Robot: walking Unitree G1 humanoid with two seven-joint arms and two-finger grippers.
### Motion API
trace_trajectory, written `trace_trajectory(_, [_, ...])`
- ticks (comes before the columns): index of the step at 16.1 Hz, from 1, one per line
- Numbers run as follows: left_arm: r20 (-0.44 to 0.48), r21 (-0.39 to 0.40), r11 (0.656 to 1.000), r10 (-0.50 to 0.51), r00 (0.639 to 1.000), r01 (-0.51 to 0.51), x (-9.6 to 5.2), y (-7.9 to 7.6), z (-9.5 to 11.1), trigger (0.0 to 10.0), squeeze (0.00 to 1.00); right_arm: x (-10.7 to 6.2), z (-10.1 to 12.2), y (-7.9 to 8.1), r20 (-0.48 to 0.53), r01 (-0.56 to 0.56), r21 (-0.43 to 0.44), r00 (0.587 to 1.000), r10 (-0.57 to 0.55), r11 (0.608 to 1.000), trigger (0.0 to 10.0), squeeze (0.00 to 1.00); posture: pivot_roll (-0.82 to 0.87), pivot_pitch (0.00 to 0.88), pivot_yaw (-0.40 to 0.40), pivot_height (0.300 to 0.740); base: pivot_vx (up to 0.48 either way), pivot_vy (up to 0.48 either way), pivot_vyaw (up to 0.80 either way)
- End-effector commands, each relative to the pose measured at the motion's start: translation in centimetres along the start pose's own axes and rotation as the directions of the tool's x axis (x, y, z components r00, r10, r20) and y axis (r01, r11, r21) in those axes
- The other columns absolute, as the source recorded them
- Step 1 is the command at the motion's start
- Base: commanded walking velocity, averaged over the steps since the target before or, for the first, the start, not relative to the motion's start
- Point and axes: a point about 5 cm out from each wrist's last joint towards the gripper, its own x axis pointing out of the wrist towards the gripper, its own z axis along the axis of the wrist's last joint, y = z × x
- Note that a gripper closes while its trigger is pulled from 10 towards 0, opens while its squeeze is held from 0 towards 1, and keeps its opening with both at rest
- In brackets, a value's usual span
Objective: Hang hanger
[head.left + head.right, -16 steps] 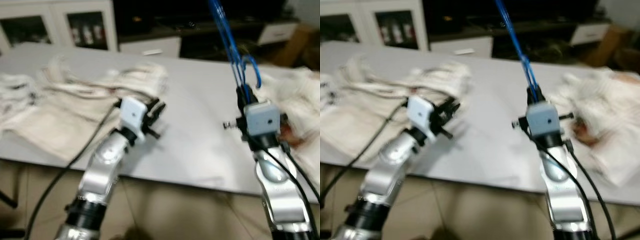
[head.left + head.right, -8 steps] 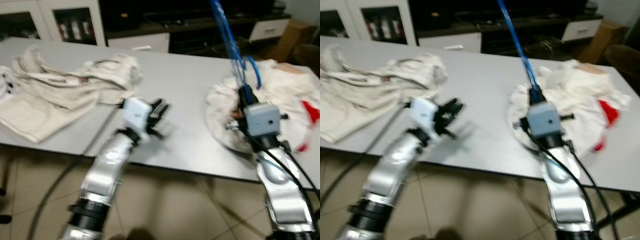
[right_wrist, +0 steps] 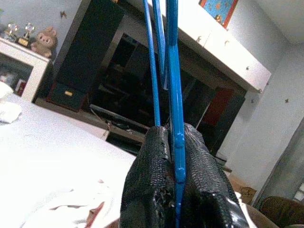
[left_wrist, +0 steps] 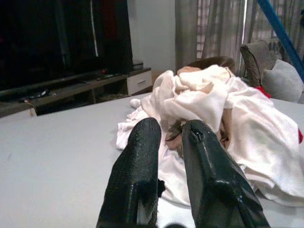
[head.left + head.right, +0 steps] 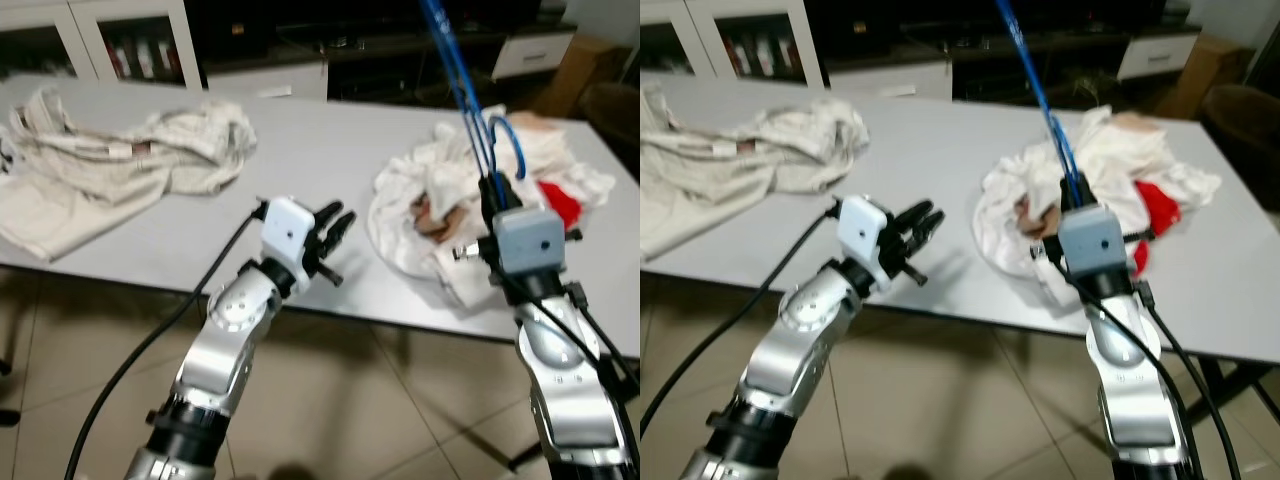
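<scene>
- The right gripper [image 5: 490,190] is pinching a thin blue plastic hanger [image 5: 462,82], with both black fingers squeezed tight on it.
- The hanger is sticking up toward 12 o'clock from the gripper, with its curved hook [image 5: 506,137] just beside the fingers.
- The left gripper [image 5: 333,226] is hanging just over the near edge of the big grey table [image 5: 310,140], and it is holding nothing.
- Its two black fingers [image 4: 137,166] are sitting close together with only a thin gap between them.
- A white and red heap of clothes [image 5: 440,190] is lying on the table at 3 o'clock from the left gripper.
- A cream crumpled cloth [image 5: 120,160] is lying at 10 o'clock from that gripper, well apart from it.
</scene>
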Motion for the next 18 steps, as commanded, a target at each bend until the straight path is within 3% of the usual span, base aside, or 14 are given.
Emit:
trace_trajectory(1, [0.002, 0.019, 1.000, 0.012, 1.000, -0.012, -0.2, 0.6, 0.3, 10.0, 0.00, 0.4, 0.6, 0.1, 0.026, 0.004, 0.005, 1.000, -0.004, 1.000, 10.0, 0.00, 0.02, 0.000, -0.015, 0.723, 0.000, 0.000, 0.00])
trace_trajectory(6, [0.000, 0.019, 1.000, 0.002, 1.000, -0.002, -0.2, 0.5, 0.3, 10.0, 0.00, 0.4, 0.3, -0.2, 0.017, -0.009, -0.027, 1.000, 0.009, 1.000, 10.0, 0.00, 0.02, 0.000, -0.011, 0.723, 0.000, 0.000, 0.00])
trace_trajectory(9, [-0.015, 0.042, 0.999, -0.013, 1.000, 0.014, -0.2, 0.5, 0.1, 10.0, 0.00, 1.4, -1.1, -2.2, -0.050, -0.053, -0.140, 0.998, 0.047, 0.989, 10.0, 0.00, 0.02, 0.000, -0.007, 0.723, 0.000, 0.000, 0.00])
trace_trajectory(12, [-0.022, 0.045, 0.999, -0.013, 1.000, 0.014, -0.1, 0.5, 0.0, 10.0, 0.00, 1.7, -1.0, -2.7, -0.050, -0.030, -0.157, 0.998, 0.022, 0.987, 10.0, 0.00, 0.02, 0.000, -0.008, 0.723, 0.000, 0.000, 0.00])
trace_trajectory(14, [-0.011, 0.036, 0.999, -0.025, 1.000, 0.025, -0.1, 0.3, 0.1, 10.0, 0.00, 1.4, -2.2, -3.6, -0.109, 0.015, -0.206, 0.993, -0.038, 0.978, 10.0, 0.00, 0.02, 0.000, -0.008, 0.723, 0.000, 0.000, 0.00])
trace_trajectory(18, [-0.017, 0.052, 0.998, -0.034, 0.999, 0.034, 0.0, 0.1, 0.0, 10.0, 0.00, 1.1, -1.9, -3.2, -0.081, -0.023, -0.168, 0.997, 0.010, 0.986, 10.0, 0.00, 0.01, 0.000, -0.002, 0.723, 0.000, 0.000, 0.00])
